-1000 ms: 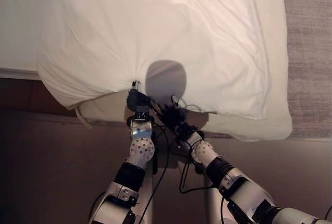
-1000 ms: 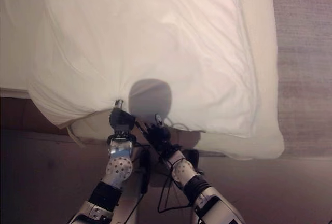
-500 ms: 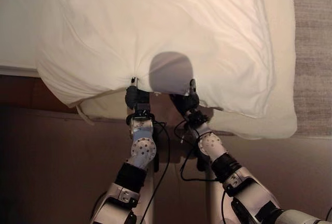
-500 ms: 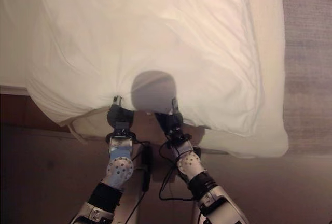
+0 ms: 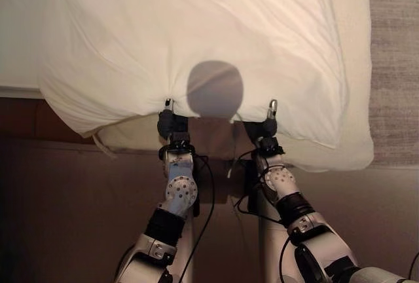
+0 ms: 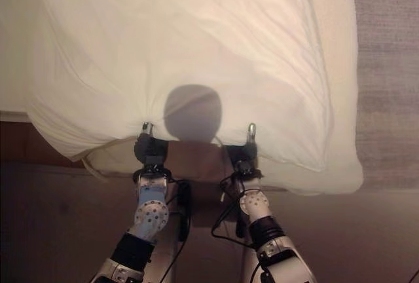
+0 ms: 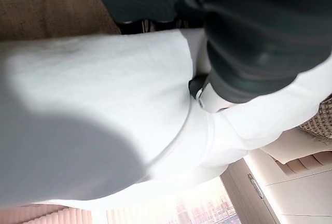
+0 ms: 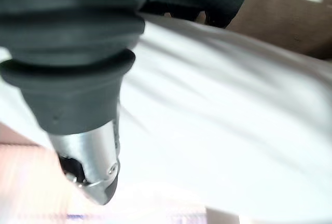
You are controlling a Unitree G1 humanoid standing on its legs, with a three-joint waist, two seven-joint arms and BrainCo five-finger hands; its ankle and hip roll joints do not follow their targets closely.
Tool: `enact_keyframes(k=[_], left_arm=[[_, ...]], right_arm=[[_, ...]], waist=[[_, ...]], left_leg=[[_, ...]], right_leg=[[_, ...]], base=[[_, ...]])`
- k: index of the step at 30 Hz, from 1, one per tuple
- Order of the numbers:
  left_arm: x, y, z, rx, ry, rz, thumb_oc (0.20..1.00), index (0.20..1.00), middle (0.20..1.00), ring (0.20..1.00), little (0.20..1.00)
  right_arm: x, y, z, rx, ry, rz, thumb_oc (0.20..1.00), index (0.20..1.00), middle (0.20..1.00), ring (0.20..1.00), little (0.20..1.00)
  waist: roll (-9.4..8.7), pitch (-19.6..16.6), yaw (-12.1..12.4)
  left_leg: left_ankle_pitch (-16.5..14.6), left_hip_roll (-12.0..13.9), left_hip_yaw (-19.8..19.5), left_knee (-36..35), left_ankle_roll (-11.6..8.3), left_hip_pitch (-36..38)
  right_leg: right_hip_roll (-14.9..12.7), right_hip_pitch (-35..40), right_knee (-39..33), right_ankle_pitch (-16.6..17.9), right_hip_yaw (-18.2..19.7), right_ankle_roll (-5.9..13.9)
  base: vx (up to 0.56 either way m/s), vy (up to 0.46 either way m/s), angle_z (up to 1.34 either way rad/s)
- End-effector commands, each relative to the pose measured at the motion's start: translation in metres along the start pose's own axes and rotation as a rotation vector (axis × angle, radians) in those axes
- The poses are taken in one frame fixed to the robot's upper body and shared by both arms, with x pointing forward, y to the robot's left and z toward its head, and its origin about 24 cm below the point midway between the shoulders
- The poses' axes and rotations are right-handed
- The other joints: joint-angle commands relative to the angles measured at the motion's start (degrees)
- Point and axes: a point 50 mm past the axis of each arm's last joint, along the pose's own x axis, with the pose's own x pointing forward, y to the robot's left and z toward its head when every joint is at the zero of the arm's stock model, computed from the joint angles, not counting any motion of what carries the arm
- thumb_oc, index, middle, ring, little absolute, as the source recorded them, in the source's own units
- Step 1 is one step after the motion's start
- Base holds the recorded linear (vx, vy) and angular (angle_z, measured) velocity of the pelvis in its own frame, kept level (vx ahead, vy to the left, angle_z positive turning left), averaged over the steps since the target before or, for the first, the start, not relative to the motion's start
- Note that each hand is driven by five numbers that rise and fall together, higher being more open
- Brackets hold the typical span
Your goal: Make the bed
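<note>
— Where's the pillow [image 5: 196,34] from your seat?
— Lying on the bed [image 5: 357,86], spreading away beyond both hands. My left hand [image 5: 171,123] is clamped on its near edge, cloth bunched at the fingers.
— And the right?
— Right hand [image 5: 266,128] is open at that same edge, well to the right of the left, thumb up over the cloth.

There was one large white rumpled fabric pillow [image 5: 196,40], and under it one cream-coloured padded cushion or second pillow [image 5: 327,155] whose edge showed along the near side. Two dark-covered robot hands were counted at the pillow's near edge: the left hand [image 5: 171,124] and the right hand [image 5: 266,128]. One stretch of grey woven carpet [image 5: 393,67] lay to the right.
</note>
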Motion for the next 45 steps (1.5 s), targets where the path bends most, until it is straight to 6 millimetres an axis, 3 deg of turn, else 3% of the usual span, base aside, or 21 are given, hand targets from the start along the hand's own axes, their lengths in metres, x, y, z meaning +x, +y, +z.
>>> enact_keyframes(k=[1, 25, 44, 45], left_arm=[[-0.001, -0.033, 0.060, 0.000, -0.306, -0.194, 0.200, 0.200, 0.200, 0.200, 0.200], [0.002, -0.021, 0.090, 0.024, -0.458, -0.078, 0.200, 0.200, 0.200, 0.200, 0.200], [0.001, -0.009, 0.123, 0.055, -0.620, 0.082, 0.200, 0.200, 0.200, 0.200, 0.200], [0.000, -0.008, 0.124, 0.048, -0.624, 0.089, 0.200, 0.200, 0.200, 0.200, 0.200]], right_arm=[[-0.011, -0.003, 0.096, -0.032, -0.378, -0.015, 1.000, 1.000, 1.000, 1.000, 1.000], [-0.022, 0.009, 0.135, -0.103, -0.530, -0.007, 1.000, 1.000, 1.000, 1.000, 1.000], [-0.019, 0.018, 0.136, -0.135, -0.512, 0.005, 1.000, 1.000, 1.000, 1.000, 1.000], [-0.019, 0.018, 0.135, -0.136, -0.509, 0.009, 0.576, 0.576, 0.576, 0.576, 0.576]], waist=[[3.26, -4.87, -0.74], [2.84, -6.23, -1.81], [3.67, -6.89, -1.51], [3.68, -6.92, -1.49]], left_leg=[[0.99, -2.01, 1.30, -1.31, 2.19, -2.73], [1.07, -1.38, 2.15, -1.72, 1.88, -3.00], [0.79, -1.28, 2.60, -1.40, 2.22, -3.60], [0.86, -1.31, 2.64, -1.49, 2.17, -3.60]], right_leg=[[2.76, 0.50, -3.15, 1.62, -1.60, 1.07], [3.13, -0.22, -3.28, 1.97, -1.19, 0.98], [3.05, -1.18, -2.84, 2.02, -0.66, 1.03], [3.01, -1.17, -2.90, 2.05, -0.67, 1.03]], base=[[0.00, 0.000, 0.00], [0.00, 0.000, -0.01], [0.00, 0.001, -0.01], [0.00, 0.000, 0.00]])
